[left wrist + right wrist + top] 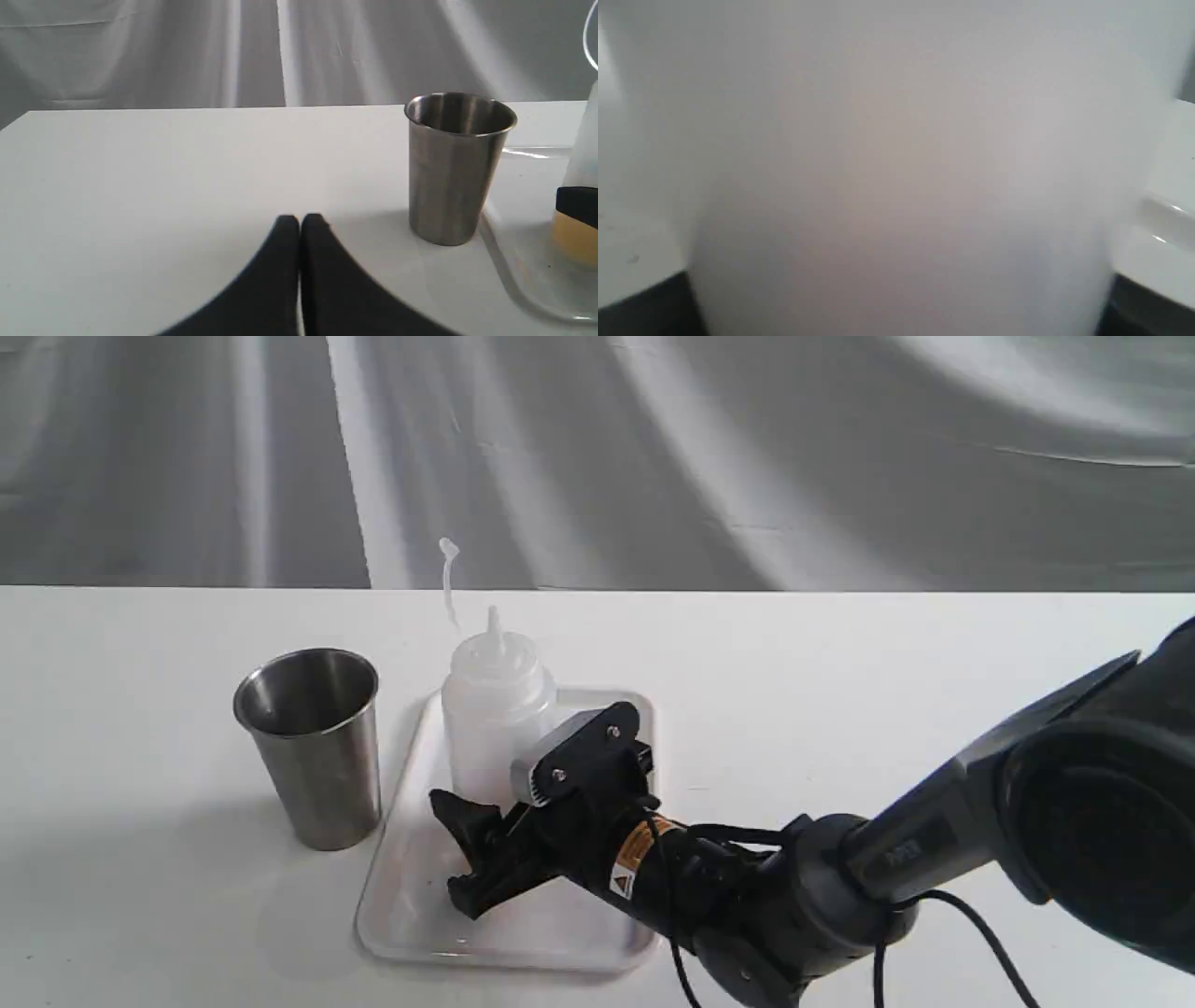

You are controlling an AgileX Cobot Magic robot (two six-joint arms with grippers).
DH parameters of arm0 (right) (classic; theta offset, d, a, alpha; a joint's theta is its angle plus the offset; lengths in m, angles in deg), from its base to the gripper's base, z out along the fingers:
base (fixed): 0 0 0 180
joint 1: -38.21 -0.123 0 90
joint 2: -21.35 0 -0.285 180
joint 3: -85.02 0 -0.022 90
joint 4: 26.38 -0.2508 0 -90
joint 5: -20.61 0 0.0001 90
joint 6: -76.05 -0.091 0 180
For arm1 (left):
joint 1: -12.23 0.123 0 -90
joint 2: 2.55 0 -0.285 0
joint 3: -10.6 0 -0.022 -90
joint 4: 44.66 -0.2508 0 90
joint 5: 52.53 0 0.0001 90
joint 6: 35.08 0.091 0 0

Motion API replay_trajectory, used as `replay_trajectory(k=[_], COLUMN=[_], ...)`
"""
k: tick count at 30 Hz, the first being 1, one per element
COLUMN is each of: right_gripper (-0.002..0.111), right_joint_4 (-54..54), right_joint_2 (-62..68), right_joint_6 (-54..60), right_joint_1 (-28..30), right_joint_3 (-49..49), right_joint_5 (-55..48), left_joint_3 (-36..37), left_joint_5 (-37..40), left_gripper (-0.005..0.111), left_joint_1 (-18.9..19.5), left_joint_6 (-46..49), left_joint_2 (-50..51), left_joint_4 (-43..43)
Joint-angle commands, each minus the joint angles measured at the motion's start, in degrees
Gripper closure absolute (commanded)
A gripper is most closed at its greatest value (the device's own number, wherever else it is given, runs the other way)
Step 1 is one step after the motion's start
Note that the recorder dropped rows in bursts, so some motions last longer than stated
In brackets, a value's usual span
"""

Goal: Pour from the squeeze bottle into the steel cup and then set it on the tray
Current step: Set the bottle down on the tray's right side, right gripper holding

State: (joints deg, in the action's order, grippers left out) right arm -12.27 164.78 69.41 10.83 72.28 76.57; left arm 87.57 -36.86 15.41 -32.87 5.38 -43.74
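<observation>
The squeeze bottle (495, 709) stands upright on the white tray (523, 943), its cap strap sticking up. My right gripper (453, 849) reaches in low from the right and is shut on the bottle's lower body. In the right wrist view the bottle (896, 163) fills the picture between the dark fingers (644, 308). The steel cup (313, 747) stands upright on the table just left of the tray. In the left wrist view my left gripper (299, 219) is shut and holds nothing, some way short of the cup (453, 168). The bottle (584, 154) shows amber liquid at its base.
The white table (140, 896) runs bare to the left and right of the tray. A grey cloth backdrop (653, 457) hangs behind the far edge. My right arm (934, 859) and its cable lie low over the front right of the table.
</observation>
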Motion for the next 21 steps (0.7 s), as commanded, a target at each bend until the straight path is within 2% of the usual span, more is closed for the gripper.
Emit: replay_trajectory(k=[1,5,8,11,13,17,21], right_gripper=[0.108,0.106,0.095,0.074,0.053,0.020,0.003], right_joint_4=[0.10,0.07,0.07,0.07,0.07,0.07,0.56], right_joint_2=[-0.15,-0.15,-0.15,-0.15,-0.15,-0.15,-0.15], right_joint_6=[-1.18,-1.18,-1.18,-1.18,-1.28,-1.44,-3.60], right_joint_1=[-0.06,-0.06,-0.06,-0.06,-0.06,-0.06,-0.06], right_joint_3=[-0.09,-0.09,-0.09,-0.09,-0.21,-0.71,-0.71], right_joint_5=[1.57,1.57,1.57,1.57,1.57,1.44,1.44], left_joint_3=[0.25,0.25,0.25,0.25,0.25,0.25,0.25], left_joint_5=[-0.43,-0.43,-0.43,-0.43,-0.43,-0.43,-0.43], left_gripper=[0.107,0.107,0.107,0.107,0.107,0.107,0.107], left_joint_1=[-0.46,-0.46,-0.46,-0.46,-0.46,-0.46,-0.46], left_joint_6=[-0.23,-0.23,-0.11,-0.11,-0.11,-0.11,-0.24], left_joint_2=[-0.15,-0.15,-0.15,-0.15,-0.15,-0.15,-0.15], left_joint_4=[0.04,0.04,0.04,0.04,0.04,0.04,0.04])
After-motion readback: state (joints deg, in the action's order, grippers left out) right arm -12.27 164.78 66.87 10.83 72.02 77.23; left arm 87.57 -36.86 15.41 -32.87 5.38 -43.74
